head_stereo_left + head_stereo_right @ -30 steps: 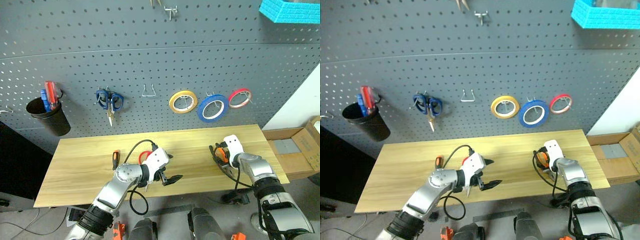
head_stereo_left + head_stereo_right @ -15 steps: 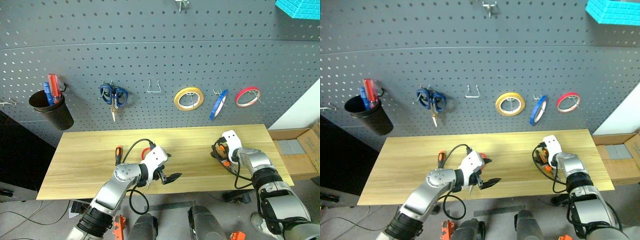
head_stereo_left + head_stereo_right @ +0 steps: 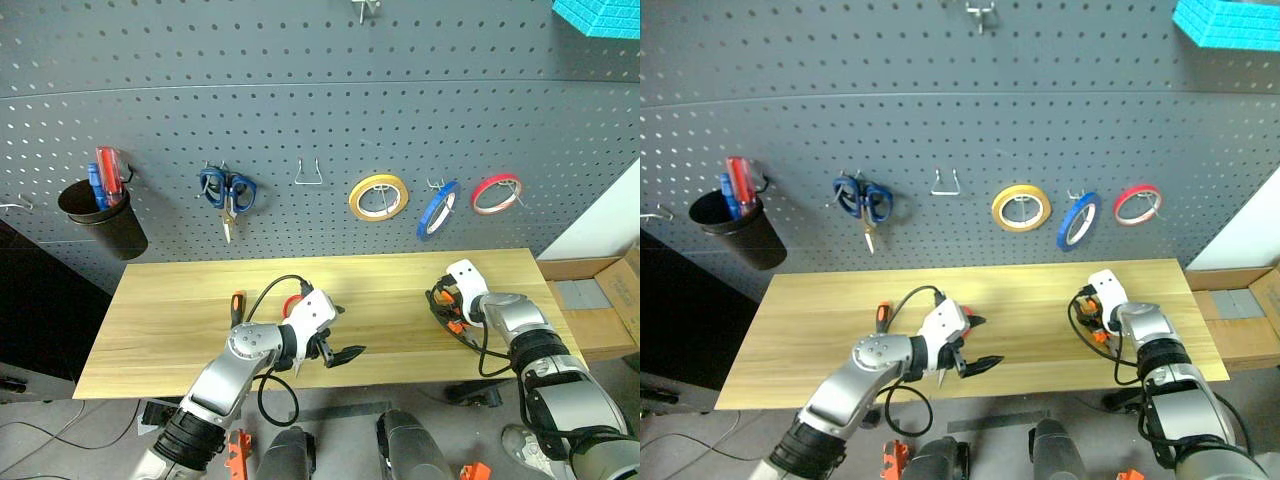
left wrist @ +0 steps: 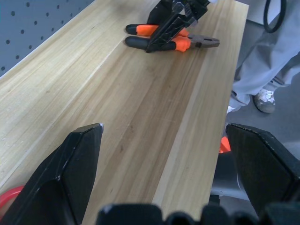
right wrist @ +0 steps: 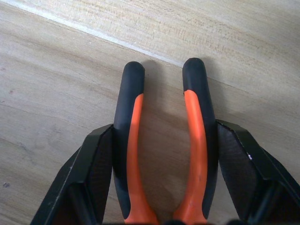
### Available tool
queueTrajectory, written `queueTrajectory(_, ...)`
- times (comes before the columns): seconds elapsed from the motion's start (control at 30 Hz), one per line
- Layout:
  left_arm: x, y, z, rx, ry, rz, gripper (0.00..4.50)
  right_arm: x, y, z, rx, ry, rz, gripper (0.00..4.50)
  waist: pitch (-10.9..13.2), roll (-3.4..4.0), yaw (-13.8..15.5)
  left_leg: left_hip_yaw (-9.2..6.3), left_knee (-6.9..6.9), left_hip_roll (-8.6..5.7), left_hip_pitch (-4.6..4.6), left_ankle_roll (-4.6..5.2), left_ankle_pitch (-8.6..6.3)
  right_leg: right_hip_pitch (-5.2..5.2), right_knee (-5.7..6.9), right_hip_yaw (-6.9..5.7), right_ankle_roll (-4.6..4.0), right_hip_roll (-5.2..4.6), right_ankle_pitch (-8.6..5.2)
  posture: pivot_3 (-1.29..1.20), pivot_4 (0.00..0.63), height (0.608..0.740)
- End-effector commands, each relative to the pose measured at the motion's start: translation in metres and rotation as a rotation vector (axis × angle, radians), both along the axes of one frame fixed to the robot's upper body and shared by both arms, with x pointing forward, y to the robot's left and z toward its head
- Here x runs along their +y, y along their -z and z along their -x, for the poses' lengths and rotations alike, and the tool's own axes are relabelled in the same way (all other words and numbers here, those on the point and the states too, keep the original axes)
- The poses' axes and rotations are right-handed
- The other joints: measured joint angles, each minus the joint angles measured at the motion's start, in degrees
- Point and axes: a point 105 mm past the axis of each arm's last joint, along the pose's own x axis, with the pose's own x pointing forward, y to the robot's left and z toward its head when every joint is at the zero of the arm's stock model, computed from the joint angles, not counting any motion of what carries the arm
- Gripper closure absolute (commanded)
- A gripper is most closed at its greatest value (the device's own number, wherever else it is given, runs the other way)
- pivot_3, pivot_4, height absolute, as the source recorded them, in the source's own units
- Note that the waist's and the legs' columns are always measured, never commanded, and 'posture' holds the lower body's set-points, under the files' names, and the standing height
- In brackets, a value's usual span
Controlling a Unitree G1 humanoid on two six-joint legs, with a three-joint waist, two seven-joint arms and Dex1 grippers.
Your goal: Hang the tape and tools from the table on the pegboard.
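The right gripper (image 5: 164, 187) pinched the pliers (image 5: 165, 154) lying on the surface (image 3: 170, 320) at its 3 o'clock end; the left gripper (image 4: 164, 168) hung spread; the blue tape (image 3: 438, 210) hung on the pegboard (image 3: 300, 120).

My table (image 3: 180, 330) is a long one with a light yellowish wood top. On its right part lie the pliers (image 5: 164, 154) with orange-and-black handles, flat on the wood. On the left part lies a slim screwdriver (image 3: 234, 306) with an orange-and-black handle. Just beside it I can see a bit of something red (image 3: 291, 305) on the wood, mostly hidden behind my left arm. The middle of the table between these things is bare wood.
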Motion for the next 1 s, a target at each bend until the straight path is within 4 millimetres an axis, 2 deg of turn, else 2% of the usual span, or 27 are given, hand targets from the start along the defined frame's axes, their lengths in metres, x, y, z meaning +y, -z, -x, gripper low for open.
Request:
queueTrajectory(0.03, 0.006, -0.018, 0.003, -0.057, -0.009, 0.041, 0.0, 0.015, -0.023, 0.0, -0.101, -0.112, -0.034, 1.77, -0.01, 0.01, 0.0, 0.0, -0.01, 0.0, -0.03, 0.0, 0.0, -0.04, 0.0, 0.0, 0.0, 0.0, 0.0, -0.08, 0.195, 0.74)
queueTrajectory(0.17, 0.022, -0.021, 0.022, -0.033, -0.074, 0.081, 0.0, 0.057, -0.048, 0.022, -0.192, -0.261, -0.131, 1.77, -0.1, 0.16, -0.25, 0.04, -0.15, 0.03, -0.2, -0.03, -0.01, -0.35, -0.01, 0.06, -0.01, -0.02, -0.03, -0.1, 0.171, 0.74)
queueTrajectory(0.23, 0.032, -0.029, 0.033, -0.008, -0.141, 0.149, 0.0, 0.098, -0.069, 0.041, -0.223, -0.339, -0.265, 1.77, -0.16, 0.2, -0.42, 0.05, -0.15, 0.04, -0.58, -0.05, -0.01, -0.77, 0.05, 0.09, -0.01, -0.04, -0.03, -0.11, 0.161, 0.74)
queueTrajectory(0.3, 0.039, -0.038, 0.041, 0.004, -0.187, 0.198, 0.0, 0.127, -0.092, 0.05, -0.274, -0.381, -0.354, 1.77, -0.16, 0.2, -0.32, 0.0, 0.0, 0.12, -0.97, -0.09, 0.01, -1.11, 0.14, 0.07, -0.05, -0.13, 0.01, -0.11, 0.15, 0.74)
queueTrajectory(0.4, 0.053, -0.051, 0.042, -0.012, -0.277, 0.24, 0.0, 0.162, -0.133, 0.049, -0.392, -0.389, -0.484, 1.77, -0.27, 0.2, -0.02, -0.07, 0.01, 0.1, -1.0, -0.14, 0.03, -1.08, 0.16, -0.04, -0.08, -0.14, 0.07, -0.09, 0.137, 0.74)
queueTrajectory(0.47, 0.061, -0.061, 0.037, -0.044, -0.352, 0.263, 0.0, 0.179, -0.159, 0.044, -0.458, -0.387, -0.563, 1.77, -0.37, 0.11, 0.08, -0.09, 0.02, 0.03, -1.0, -0.27, 0.11, -1.05, 0.14, -0.1, -0.03, -0.1, 0.17, -0.08, 0.13, 0.74)
queueTrajectory(0.53, 0.081, -0.075, 0.029, -0.113, -0.486, 0.293, 0.0, 0.198, -0.189, 0.033, -0.583, -0.397, -0.606, 1.77, -0.63, -0.13, 0.42, -0.13, 0.04, 0.0, -1.0, -0.38, 0.18, -1.02, 0.1, -0.12, 0.01, -0.09, 0.27, -0.07, 0.122, 0.74)
queueTrajectory(0.63, 0.097, -0.086, 0.025, -0.177, -0.598, 0.311, 0.0, 0.208, -0.218, 0.021, -0.716, -0.389, -0.634, 1.77, -1.08, -0.46, 0.85, -0.18, 0.05, -0.01, -0.97, -0.42, 0.2, -1.0, 0.08, -0.17, -0.03, -0.06, 0.31, -0.05, 0.118, 0.74)
queueTrajectory(0.7, 0.106, -0.093, 0.023, -0.216, -0.655, 0.334, 0.0, 0.215, -0.248, 0.013, -0.85, -0.389, -0.64, 1.77, -1.24, -0.53, 1.2, -0.2, 0.04, -0.01, -0.98, -0.48, 0.23, -1.01, 0.03, -0.18, -0.04, -0.03, 0.31, -0.03, 0.115, 0.74)
queueTrajectory(0.77, 0.107, -0.097, 0.022, -0.231, -0.677, 0.353, 0.0, 0.217, -0.267, 0.009, -0.938, -0.376, -0.652, 1.77, -1.26, -0.54, 1.49, -0.17, 0.03, -0.03, -1.0, -0.64, 0.33, -1.06, 0.03, -0.15, -0.05, -0.02, 0.31, -0.02, 0.114, 0.74)
queueTrajectory(0.87, 0.106, -0.104, 0.01, -0.266, -0.672, 0.371, 0.0, 0.23, -0.306, 0.015, -1.135, -0.42, -0.653, 1.77, -1.28, -0.54, 1.74, -0.16, 0.01, -0.03, -1.03, -0.67, 0.34, -1.1, 0.04, -0.16, -0.07, -0.01, 0.3, -0.02, 0.115, 0.74)
queueTrajectory(1.0, 0.101, -0.111, -0.01, -0.293, -0.653, 0.405, 0.0, 0.245, -0.316, 0.016, -1.197, -0.453, -0.66, 1.77, -1.69, -0.58, 1.66, -0.13, 0.01, -0.05, -1.06, -0.72, 0.37, -1.14, 0.05, -0.17, -0.07, 0.02, 0.3, -0.02, 0.115, 0.74)
